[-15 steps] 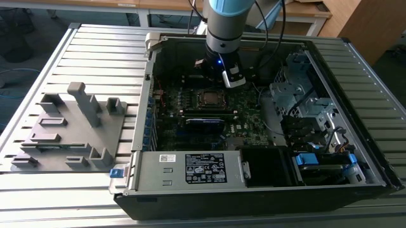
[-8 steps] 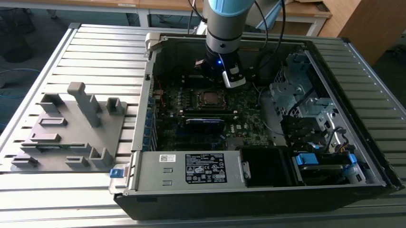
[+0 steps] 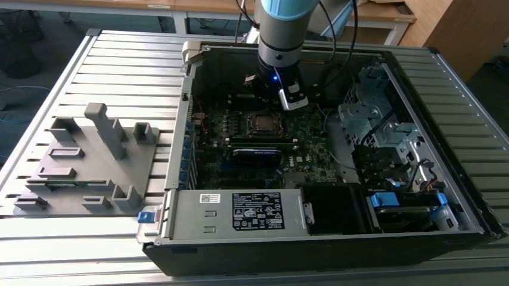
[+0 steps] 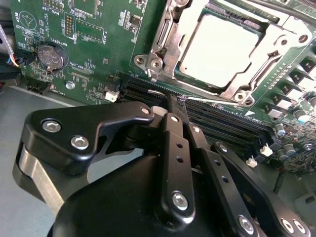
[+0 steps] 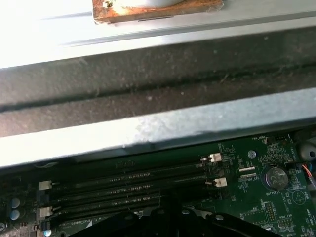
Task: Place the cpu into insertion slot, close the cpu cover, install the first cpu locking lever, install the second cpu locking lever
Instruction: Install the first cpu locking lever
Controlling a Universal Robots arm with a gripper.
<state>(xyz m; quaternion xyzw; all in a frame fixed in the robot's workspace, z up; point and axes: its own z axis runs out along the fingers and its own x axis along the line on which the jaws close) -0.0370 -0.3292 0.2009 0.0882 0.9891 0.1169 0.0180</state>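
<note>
While cpu (image 4: 222, 47) sits under shut cover (image 4: 284, 42), end effector (image 4: 175, 99), pinched narrow, hovers at cover's 12 o'clock in the exterior view; levers (image 4: 222, 103) look latched.

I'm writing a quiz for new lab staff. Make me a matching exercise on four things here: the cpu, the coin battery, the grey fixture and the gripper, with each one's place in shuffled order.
1. cpu
2. coin battery
3. grey fixture
4. gripper

A. on the slatted table, outside the case, at the exterior view's left
B. over the dark memory slots
C. inside the cpu cover frame's square cut-out
D. on the green motherboard, near its edge

Pairs: 1-C, 2-D, 3-A, 4-B.
</note>
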